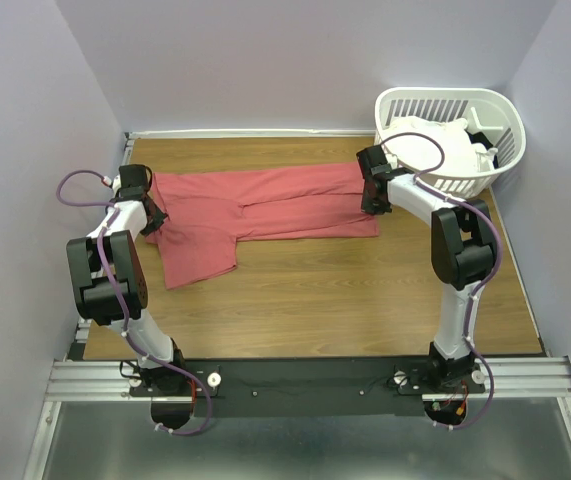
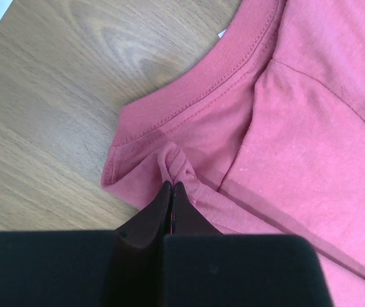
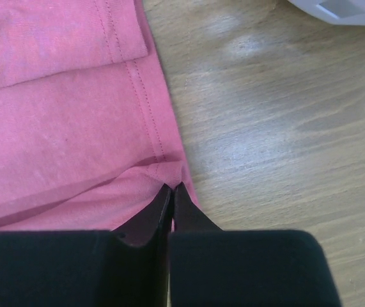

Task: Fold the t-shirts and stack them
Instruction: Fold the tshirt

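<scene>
The coral-red t-shirt (image 1: 265, 205) lies spread sideways across the far part of the table, partly folded lengthwise, one sleeve hanging toward the front left. My left gripper (image 1: 151, 215) is shut on a pinch of the shirt's shoulder fabric next to the collar (image 2: 195, 83); the left wrist view shows the bunched cloth (image 2: 176, 165) at the gripper's tips (image 2: 172, 187). My right gripper (image 1: 373, 200) is shut on the shirt's hem edge (image 3: 163, 171) at the gripper's tips (image 3: 172, 188). White t-shirts (image 1: 435, 145) lie heaped in the basket.
The white slatted laundry basket (image 1: 495, 120) stands at the back right corner, just behind my right arm; its edge shows in the right wrist view (image 3: 342, 9). Bare wooden tabletop (image 1: 315, 300) runs in front of the shirt. Walls close the table's left, back and right sides.
</scene>
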Motion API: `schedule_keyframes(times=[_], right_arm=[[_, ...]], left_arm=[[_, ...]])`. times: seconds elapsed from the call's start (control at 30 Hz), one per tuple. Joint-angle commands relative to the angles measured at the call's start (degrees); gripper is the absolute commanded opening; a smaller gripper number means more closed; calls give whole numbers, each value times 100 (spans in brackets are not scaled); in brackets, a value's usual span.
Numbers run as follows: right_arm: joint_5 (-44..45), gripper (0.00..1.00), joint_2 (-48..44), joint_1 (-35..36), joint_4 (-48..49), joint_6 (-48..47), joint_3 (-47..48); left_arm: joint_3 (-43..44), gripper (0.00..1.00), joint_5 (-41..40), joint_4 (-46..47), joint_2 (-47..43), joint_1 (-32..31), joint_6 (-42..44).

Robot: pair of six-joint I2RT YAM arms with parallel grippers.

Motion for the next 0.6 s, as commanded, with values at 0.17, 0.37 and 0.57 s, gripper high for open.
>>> schedule_keyframes(times=[0.17,0.37,0.57], right_arm=[[128,34,-196,-46,136,-118,-53],[-434,53,-1030,15,136,-197,-298],[-891,55,-1795,331,136,-188,-807]], left_arm=[[4,32,-90,179,-89,45,143],[-241,63,-274,109,-764,-17,204],[-970,79,-266,-146,-1748,-175,292]])
